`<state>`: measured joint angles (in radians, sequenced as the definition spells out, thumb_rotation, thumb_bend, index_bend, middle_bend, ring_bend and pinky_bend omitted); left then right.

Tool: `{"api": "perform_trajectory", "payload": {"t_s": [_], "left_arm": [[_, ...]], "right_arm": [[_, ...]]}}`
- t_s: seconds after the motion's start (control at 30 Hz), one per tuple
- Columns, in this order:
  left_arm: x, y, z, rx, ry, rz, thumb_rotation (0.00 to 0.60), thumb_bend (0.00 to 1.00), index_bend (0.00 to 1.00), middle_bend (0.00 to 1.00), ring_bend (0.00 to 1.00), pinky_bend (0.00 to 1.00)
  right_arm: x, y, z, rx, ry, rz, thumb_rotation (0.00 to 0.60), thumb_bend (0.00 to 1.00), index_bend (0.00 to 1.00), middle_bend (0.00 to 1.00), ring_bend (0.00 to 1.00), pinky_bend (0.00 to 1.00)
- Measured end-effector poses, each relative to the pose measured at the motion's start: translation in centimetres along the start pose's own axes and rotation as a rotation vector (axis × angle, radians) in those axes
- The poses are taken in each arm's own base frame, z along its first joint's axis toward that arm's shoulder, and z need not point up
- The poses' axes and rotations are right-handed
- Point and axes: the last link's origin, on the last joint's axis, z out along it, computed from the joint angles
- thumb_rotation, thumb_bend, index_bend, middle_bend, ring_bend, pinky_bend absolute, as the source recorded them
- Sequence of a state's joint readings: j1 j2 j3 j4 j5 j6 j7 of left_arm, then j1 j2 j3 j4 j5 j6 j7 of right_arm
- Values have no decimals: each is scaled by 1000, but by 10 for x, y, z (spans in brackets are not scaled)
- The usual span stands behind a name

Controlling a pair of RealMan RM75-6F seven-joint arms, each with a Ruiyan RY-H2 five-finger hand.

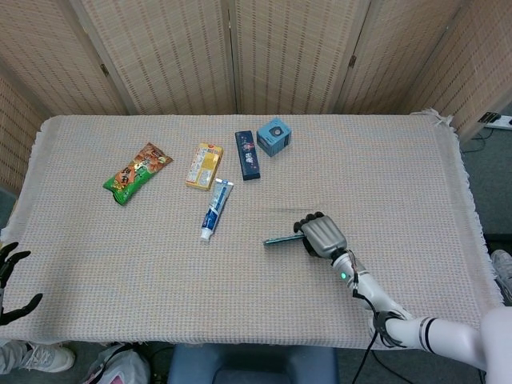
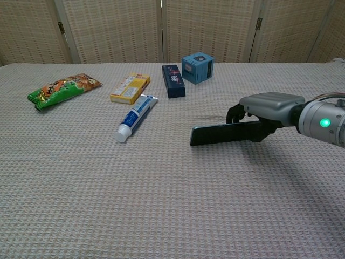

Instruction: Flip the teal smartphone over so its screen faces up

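Note:
The teal smartphone (image 1: 280,238) (image 2: 218,134) is held up off the cloth, tipped on its long edge. In the chest view its dark screen side faces the camera; in the head view only a thin edge shows. My right hand (image 1: 322,234) (image 2: 268,112) grips the phone's right end, fingers curled over the top and the thumb below. At the bottom left corner of the head view my left hand (image 1: 10,280) is raised above the table's left edge, holding nothing, fingers spread.
On the beige cloth-covered table (image 1: 144,272) lie a white and blue toothpaste tube (image 1: 216,210), a yellow box (image 1: 204,166), a green snack bag (image 1: 136,172), a dark slim box (image 1: 248,154) and a blue cube box (image 1: 274,137). Woven screens stand behind.

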<state>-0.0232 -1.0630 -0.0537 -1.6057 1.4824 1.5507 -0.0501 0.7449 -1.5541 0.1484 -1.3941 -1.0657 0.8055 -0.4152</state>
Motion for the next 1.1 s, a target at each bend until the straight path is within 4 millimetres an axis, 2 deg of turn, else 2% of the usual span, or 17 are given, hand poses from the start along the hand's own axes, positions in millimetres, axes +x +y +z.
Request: {"api": "perform_trajectory", "payload": {"t_s": [0.2, 0.33, 0.5, 0.63, 0.8, 0.9, 1.1], "left_arm": [[0, 0, 0, 0, -1, 1, 600, 212, 227, 145, 150, 195], [1, 0, 0, -1, 2, 1, 600, 211, 227, 145, 150, 195], [2, -1, -1, 2, 5, 1, 600, 212, 227, 145, 150, 195], [2, 1, 1, -4, 4, -1, 600, 212, 227, 145, 150, 195], [1, 3, 4, -14, 12, -8, 600, 211, 227, 145, 150, 195], [0, 5, 6, -23, 16, -12, 600, 211, 227, 145, 150, 195], [-2, 11, 10, -41, 17, -8, 600, 211, 227, 145, 150, 195]], "right_arm": [[8, 2, 15, -22, 31, -6, 600, 587, 361, 358, 246, 242], [15, -1, 24, -28, 60, -25, 600, 488, 337, 286, 244, 242], [23, 0, 22, -34, 107, -48, 600, 328, 258, 237, 223, 242], [33, 4, 9, -42, 153, -61, 600, 285, 253, 237, 223, 242], [47, 18, -23, -68, 215, -86, 600, 250, 253, 240, 223, 242], [56, 32, -53, -98, 253, -104, 600, 238, 253, 249, 224, 242], [62, 65, -131, -184, 312, -137, 600, 226, 253, 269, 223, 242]]}}
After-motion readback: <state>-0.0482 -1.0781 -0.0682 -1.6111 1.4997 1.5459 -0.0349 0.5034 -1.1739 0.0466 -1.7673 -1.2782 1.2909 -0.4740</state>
